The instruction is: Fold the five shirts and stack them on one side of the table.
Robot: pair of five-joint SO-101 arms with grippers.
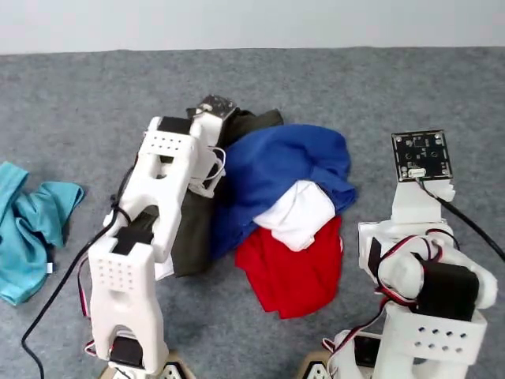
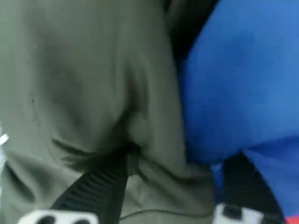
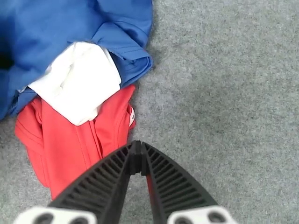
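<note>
Progress nil, by the look of it: olive shirt (image 1: 193, 229), blue shirt (image 1: 276, 166), white shirt (image 1: 300, 213) and red shirt (image 1: 296, 268) lie heaped mid-counter (image 1: 394, 87), with the teal shirt (image 1: 31, 229) crumpled well apart. Nothing is folded or stacked. Left gripper (image 2: 182, 158) jaws are apart, pressed into the olive cloth. Right gripper (image 3: 137, 147) jaws are together and empty, near the red shirt.
</note>
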